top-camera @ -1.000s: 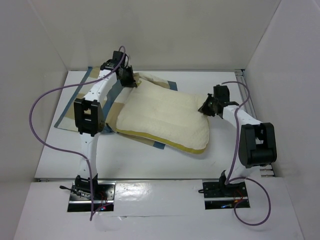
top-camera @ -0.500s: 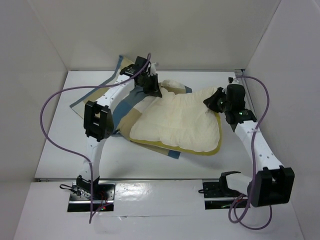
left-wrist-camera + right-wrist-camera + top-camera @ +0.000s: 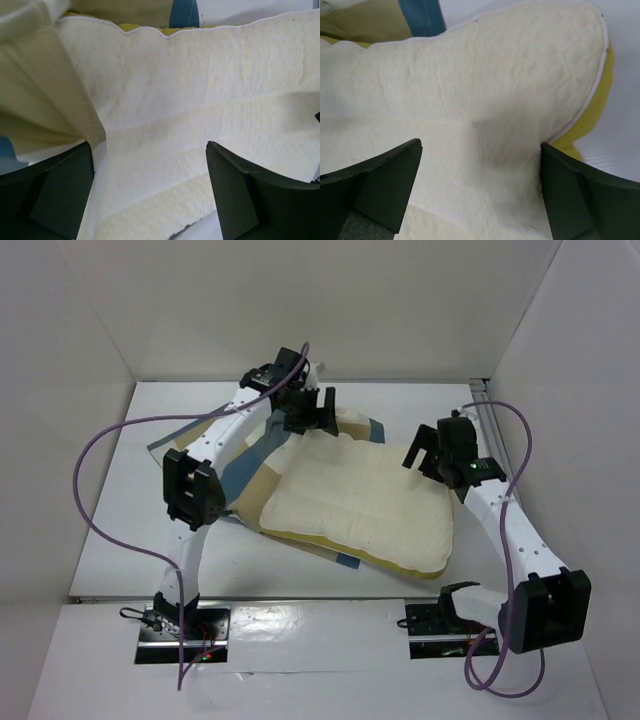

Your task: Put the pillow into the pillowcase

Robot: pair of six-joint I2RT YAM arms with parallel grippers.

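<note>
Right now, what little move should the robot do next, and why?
Probably lower the left pincer to the pillowcase edge and pinch it: it and the right pincer hang open, and the pillow lies on the pillowcase, not inside.

The left arm (image 3: 215,435) and right arm (image 3: 508,520) reach forward, jaws on both spread wide.

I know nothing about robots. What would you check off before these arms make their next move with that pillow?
1. Left tool open: ok, jaws wide above the pillow.
2. Right tool open: ok, holding nothing.
3. Pillow inside the pillowcase: not ok, it lies on top.
4. Pillowcase opening found: cannot tell, pillow covers most of it.
5. Pillow fully on the table: ok.
</note>
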